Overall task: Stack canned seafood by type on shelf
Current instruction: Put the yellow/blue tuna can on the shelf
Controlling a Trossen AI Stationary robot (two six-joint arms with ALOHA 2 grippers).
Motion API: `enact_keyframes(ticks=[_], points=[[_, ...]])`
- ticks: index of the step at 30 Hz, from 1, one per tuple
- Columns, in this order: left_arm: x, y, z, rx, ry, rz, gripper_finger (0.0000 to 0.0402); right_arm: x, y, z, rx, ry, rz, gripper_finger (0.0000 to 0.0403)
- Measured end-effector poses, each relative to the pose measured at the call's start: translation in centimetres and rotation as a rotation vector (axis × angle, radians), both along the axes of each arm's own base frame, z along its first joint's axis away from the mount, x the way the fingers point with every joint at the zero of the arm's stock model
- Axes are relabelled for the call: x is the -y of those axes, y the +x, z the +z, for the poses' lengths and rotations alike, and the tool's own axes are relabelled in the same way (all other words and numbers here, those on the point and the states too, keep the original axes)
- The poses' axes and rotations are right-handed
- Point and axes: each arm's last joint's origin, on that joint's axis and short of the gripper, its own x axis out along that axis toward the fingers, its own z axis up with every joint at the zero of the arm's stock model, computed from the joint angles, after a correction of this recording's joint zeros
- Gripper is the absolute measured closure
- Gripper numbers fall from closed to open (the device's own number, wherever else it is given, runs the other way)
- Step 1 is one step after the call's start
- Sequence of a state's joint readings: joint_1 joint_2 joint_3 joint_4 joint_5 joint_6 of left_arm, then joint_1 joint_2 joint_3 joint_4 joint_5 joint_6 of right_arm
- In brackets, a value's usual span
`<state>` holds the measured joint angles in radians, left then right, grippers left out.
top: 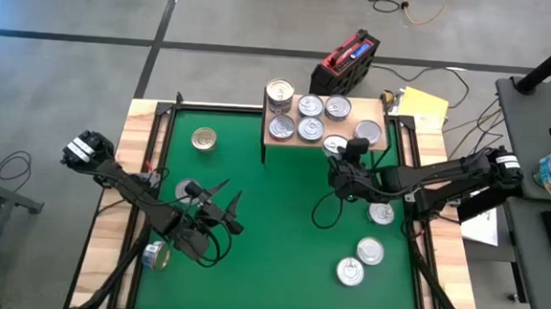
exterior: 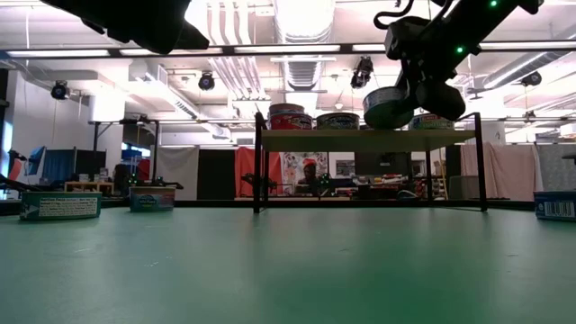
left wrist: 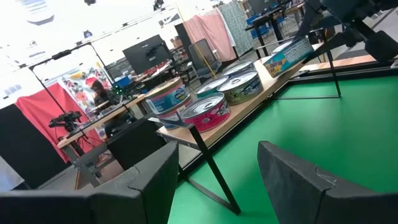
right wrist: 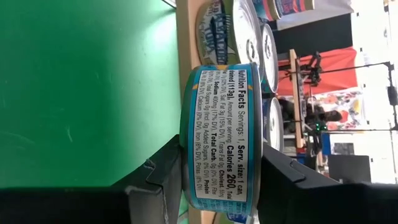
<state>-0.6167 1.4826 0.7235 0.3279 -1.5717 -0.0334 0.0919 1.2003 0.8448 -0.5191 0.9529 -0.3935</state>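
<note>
The shelf (top: 349, 124) is a small light-wood board on thin black legs at the far edge of the green mat, with several tins standing on it, one stacked pair (top: 279, 95) at its left end. My right gripper (top: 339, 151) is shut on a blue-labelled tin (right wrist: 221, 134) held just in front of the shelf's near edge, about level with the shelf top in the low view (exterior: 389, 106). My left gripper (top: 227, 202) hovers open over the mat's near-left part, touching nothing. Loose tins lie on the mat: a gold-topped one (top: 204, 139), others (top: 189, 189) (top: 157, 255) and three (top: 370, 250) at the near right. My right gripper pinches the blue-labelled tin between its two fingers (right wrist: 158, 177), one on each flat end, near the rim (right wrist: 186, 180). The label wall faces the wrist camera. The fingers come roughly level from the table's right side. The tin is lifted clear and slightly tilted.
A red and black box (top: 344, 61) and yellow papers (top: 422, 104) lie beyond the shelf, off the mat. Cables trail under both arms. The wooden border (top: 129, 193) frames the mat. Bare green mat (top: 281, 222) lies between the two arms.
</note>
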Motion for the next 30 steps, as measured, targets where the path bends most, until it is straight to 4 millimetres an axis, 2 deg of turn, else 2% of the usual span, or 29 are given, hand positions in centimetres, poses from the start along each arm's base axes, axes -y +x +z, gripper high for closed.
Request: enact_keyframes(ticks=[14,30], points=[[-0.01,-0.02,0.01,-0.001,0.0,0.0,0.0199,0.94,0.0,-0.03,-0.009,0.008,-0.026,0.0266],[-0.01,-0.01,0.03,0.006,-0.004,0.0,0.0199,0.94,0.04,-0.02,-0.01,0.013,-0.018,0.0266]])
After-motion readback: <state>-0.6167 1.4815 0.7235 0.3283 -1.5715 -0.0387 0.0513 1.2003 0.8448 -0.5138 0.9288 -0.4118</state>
